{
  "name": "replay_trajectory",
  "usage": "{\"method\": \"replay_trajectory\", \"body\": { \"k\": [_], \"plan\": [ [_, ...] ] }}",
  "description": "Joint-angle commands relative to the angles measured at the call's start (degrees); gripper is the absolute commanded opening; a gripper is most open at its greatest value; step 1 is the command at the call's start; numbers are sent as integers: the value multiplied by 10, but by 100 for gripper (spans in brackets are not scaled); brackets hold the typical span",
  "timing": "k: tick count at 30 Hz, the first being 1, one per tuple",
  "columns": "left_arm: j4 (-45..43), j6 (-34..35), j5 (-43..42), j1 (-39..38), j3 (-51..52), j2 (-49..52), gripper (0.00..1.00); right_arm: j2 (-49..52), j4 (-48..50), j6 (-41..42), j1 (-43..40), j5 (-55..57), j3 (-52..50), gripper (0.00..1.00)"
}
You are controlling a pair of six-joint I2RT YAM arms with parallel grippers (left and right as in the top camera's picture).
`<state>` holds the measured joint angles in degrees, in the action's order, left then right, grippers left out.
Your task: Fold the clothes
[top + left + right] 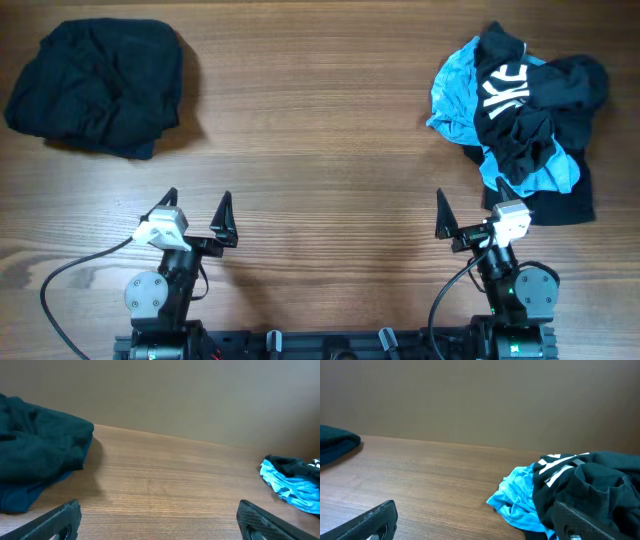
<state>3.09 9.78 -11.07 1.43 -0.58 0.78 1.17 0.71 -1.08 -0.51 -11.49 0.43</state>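
The left end effector (197, 205) and right end effector (470, 208) hold nothing, spread wide; dark clothes (95, 85) at ten o'clock, blue pile (520, 110) at two.

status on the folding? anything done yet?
Done: some dark clothes folded by the look of it. The dark clothes lie folded in a stack at the far left, and the blue and black pile is a crumpled heap on the right. In hand: nothing. The left gripper and right gripper are open and empty near the table front edge. Left: folding the heap on the right.
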Motion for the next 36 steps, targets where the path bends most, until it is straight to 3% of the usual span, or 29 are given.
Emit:
{"method": "replay_trajectory", "body": {
  "k": [1, 8, 13, 19, 23, 27, 30, 36],
  "plan": [
    [2, 3, -11, -5, 3, -4, 100, -2, 1, 11, 2, 10, -1, 100],
    [-7, 3, -18, -5, 3, -4, 100, -2, 1, -23, 2, 46, -1, 100],
    [-42, 21, -107, -5, 1, -4, 100, -2, 70, 9, 2, -67, 5, 100],
    [-19, 41, -103, -5, -82, 41, 100, 44, 54, 12, 2, -62, 106, 100],
    [43, 40, -98, -5, -229, 197, 100, 182, 20, 10, 2, -62, 250, 100],
    [150, 39, -129, -5, -426, 384, 100, 338, -83, 10, 2, -62, 433, 100],
    [313, 21, -151, -5, -654, 557, 100, 483, -226, -26, 2, -66, 636, 100],
    [526, -6, -148, -5, -928, 758, 100, 688, -488, -120, 2, -66, 933, 100]
  ]
}}
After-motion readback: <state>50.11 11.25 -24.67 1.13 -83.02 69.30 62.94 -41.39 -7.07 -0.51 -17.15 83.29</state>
